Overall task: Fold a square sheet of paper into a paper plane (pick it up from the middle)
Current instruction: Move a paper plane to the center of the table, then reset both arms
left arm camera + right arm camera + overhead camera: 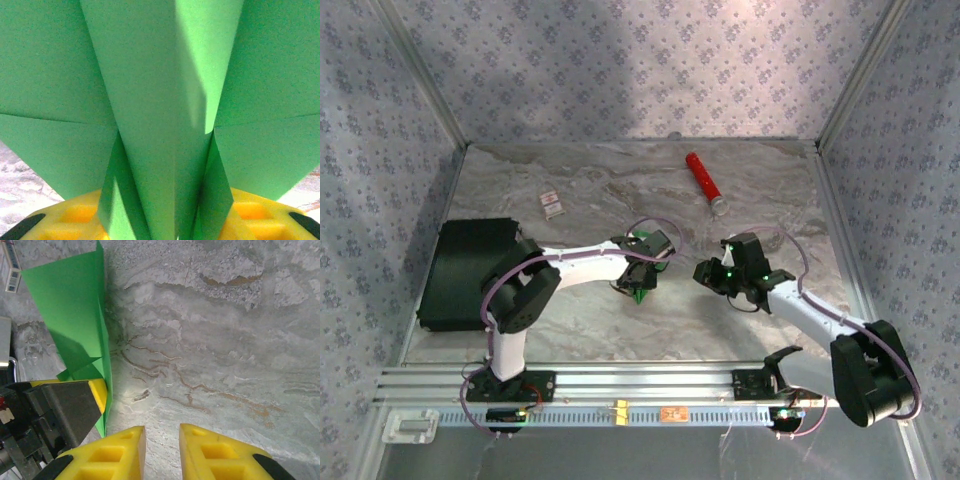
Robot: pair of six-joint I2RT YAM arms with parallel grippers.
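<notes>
The square sheet of paper is folded into a bright green paper plane [160,100] with a centre crease and wings spread to both sides. Its folded keel sits between the yellow fingers [65,215] of my left gripper [167,222], the layers splayed across the gap; how firmly they are pressed is unclear. From above, the left gripper [642,276] hangs over mid-table with the green tip [641,295] poking out below. My right gripper [712,273] hovers just to its right, narrowly open [162,442] over bare marble. The plane [65,305] stands at its left, against a left-gripper finger [100,392].
A red cylinder [703,182] lies at the back right of the marble table [770,200]. A black flat box [470,272] sits at the left edge. A small white card [552,203] lies behind the left arm. Patterned walls close in three sides.
</notes>
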